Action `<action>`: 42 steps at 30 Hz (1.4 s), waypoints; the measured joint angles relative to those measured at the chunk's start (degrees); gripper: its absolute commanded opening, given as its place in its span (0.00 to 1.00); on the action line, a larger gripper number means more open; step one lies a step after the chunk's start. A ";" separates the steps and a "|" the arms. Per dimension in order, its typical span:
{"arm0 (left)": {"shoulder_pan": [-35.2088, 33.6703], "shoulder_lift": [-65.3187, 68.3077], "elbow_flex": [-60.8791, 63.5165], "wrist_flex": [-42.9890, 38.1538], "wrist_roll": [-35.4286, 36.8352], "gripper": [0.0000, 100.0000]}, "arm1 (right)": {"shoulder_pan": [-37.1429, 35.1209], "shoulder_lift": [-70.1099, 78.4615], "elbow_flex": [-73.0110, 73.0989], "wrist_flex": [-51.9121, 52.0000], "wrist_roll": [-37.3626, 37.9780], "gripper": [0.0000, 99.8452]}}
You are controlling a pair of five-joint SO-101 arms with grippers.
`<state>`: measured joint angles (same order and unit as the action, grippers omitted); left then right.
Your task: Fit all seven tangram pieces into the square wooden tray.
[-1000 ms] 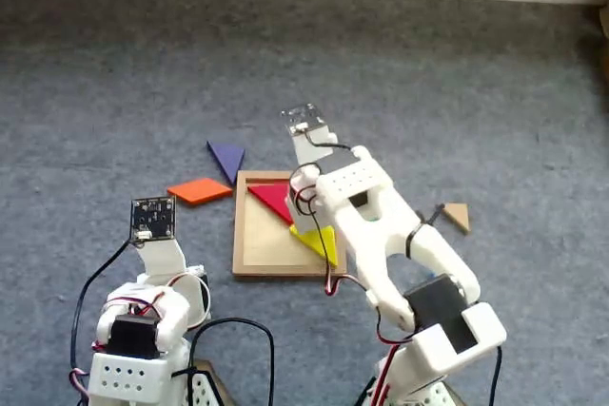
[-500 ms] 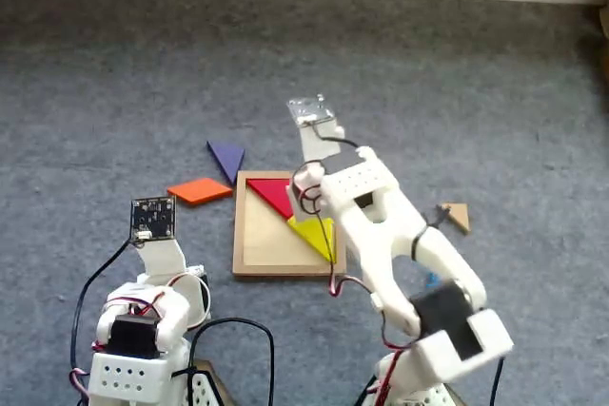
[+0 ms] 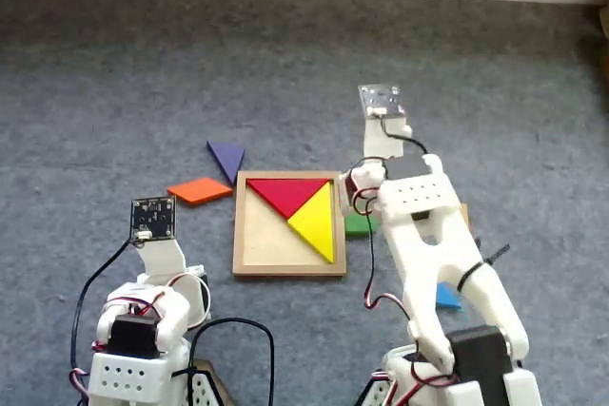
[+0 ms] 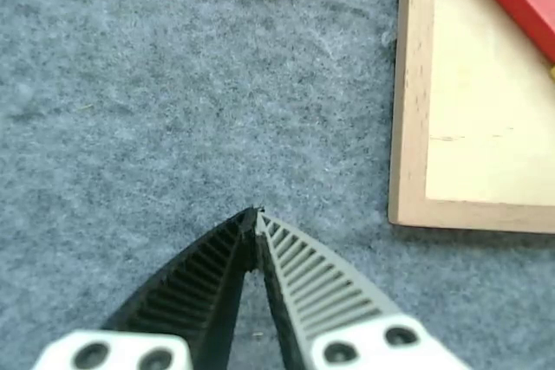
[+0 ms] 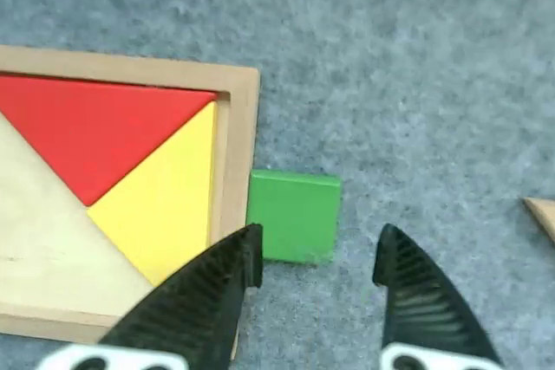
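The square wooden tray (image 3: pixel 244 235) lies mid-table with a red triangle (image 3: pixel 284 193) flat along its back side and a yellow triangle (image 3: pixel 318 222) flat along its right side. Just outside the tray's right rim is a green square (image 5: pixel 295 216), and my right gripper (image 5: pixel 318 244) hangs open over it, one finger on each side. A purple triangle (image 3: pixel 226 156) and an orange parallelogram (image 3: pixel 199 190) lie left of the tray. A blue piece (image 3: pixel 447 297) and a tan triangle (image 5: pixel 544 211) lie to the right. My left gripper (image 4: pixel 257 216) is shut above bare carpet near the tray's near-left corner (image 4: pixel 408 205).
Grey carpet covers the whole table. The right arm (image 3: pixel 428 235) stretches over the area right of the tray and hides part of the pieces there. The left arm (image 3: pixel 152 311) is folded at the near left edge.
The right arm swung from above the tray to its right side, uncovering the red and yellow triangles, the green square and the blue piece. The left arm kept still.
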<state>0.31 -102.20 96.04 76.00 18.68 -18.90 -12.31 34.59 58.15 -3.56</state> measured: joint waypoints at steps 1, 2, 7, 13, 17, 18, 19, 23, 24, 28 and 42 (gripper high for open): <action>0.00 0.00 0.00 0.00 0.00 0.01 | -0.09 1.76 0.00 0.00 0.00 0.24; 0.00 0.00 0.00 0.00 0.00 0.01 | -0.26 3.60 0.00 0.00 0.00 0.24; 0.00 0.00 0.00 0.00 0.00 0.01 | -0.09 13.10 -0.70 -4.13 0.00 0.24; 0.00 0.00 0.00 0.00 0.00 0.01 | 0.18 19.43 -6.07 -3.43 0.00 0.24; 0.00 0.00 0.00 0.00 0.00 0.01 | 0.18 20.66 -8.09 -1.05 0.00 0.22; 0.00 0.00 0.00 0.00 0.00 0.01 | 0.18 20.84 -8.09 -0.70 0.00 0.21; 0.00 0.00 0.00 0.00 0.00 0.01 | 0.18 20.84 -8.18 -0.18 -0.09 0.19; 0.00 0.00 0.00 0.00 0.00 0.01 | 0.18 20.84 -8.26 0.35 -0.09 0.17; 0.00 0.00 0.00 0.00 0.00 0.01 | 0.18 20.84 -8.26 0.35 -0.09 0.17; 0.00 0.00 0.00 0.00 0.00 0.01 | 2.37 20.84 -8.26 0.53 0.26 0.16; 0.00 0.00 0.00 0.00 0.00 0.01 | 9.41 22.07 -18.02 12.22 4.66 0.17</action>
<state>0.31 -102.20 96.04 76.00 18.68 -9.49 9.76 16.57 70.37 1.10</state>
